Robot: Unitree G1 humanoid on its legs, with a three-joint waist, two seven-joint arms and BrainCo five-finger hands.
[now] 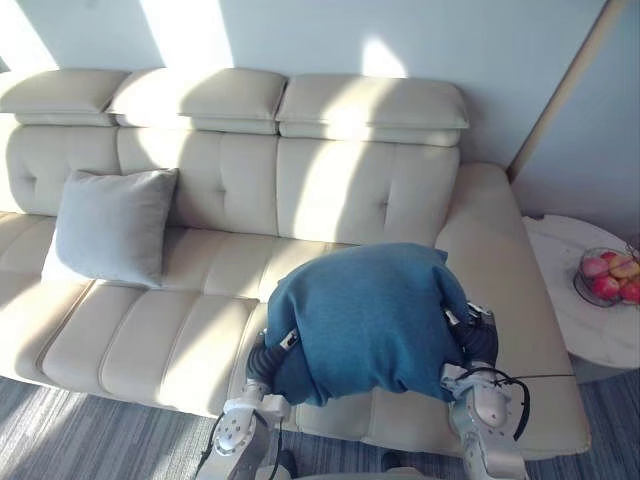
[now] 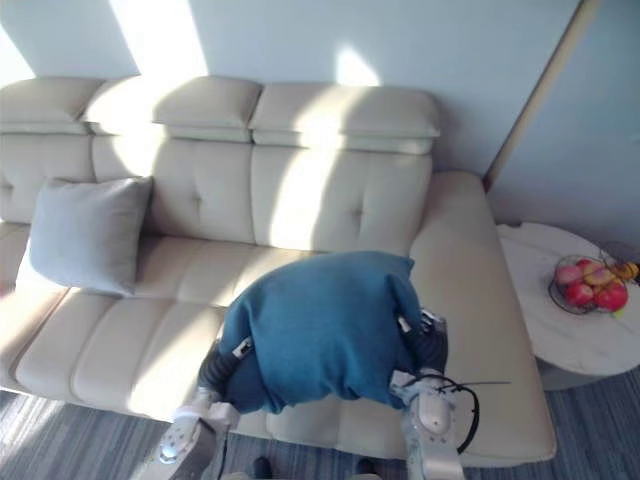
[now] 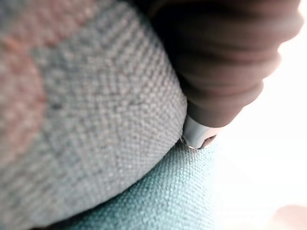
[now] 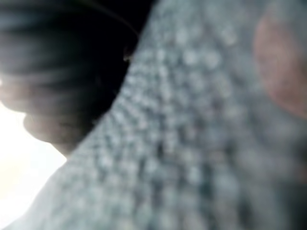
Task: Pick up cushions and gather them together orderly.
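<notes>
The blue cushion (image 1: pixel 365 320) sits in the lower centre of the frame, squeezed between both arms over the right-hand seats of the sofa (image 1: pixel 150 340). The left hand (image 1: pixel 264 360) presses in at its lower-left corner and the right hand (image 1: pixel 478 338) at its right edge. Only their dark covers show, sunk into the fabric, but both hands are clenched on the cloth. Both wrist views show woven fabric right against the cover, which suggests firm contact on both sides.

The grey cushion (image 1: pixel 112 225) leans upright against the backrest at centre left, well apart from the blue one. The step in hand looks like setting the blue cushion back against the backrest. To do that well:

- Keep the squeeze even so the cushion neither sags nor twists.
- Hold it above the seat while travelling.
- Set it upright against the backrest at the sofa's right end, apart from the grey one, without tipping it over.

Open room lies to the left, where bare seats stretch between the two cushions. At the right, a round counter (image 1: pixel 580 330) with a fruit bowl (image 1: pixel 608 277) stands just beside the sofa's end, near the right arm, so any swing should go away from it. The sofa's front edge runs under the cushion, with striped floor (image 1: pixel 60 430) below.
</notes>
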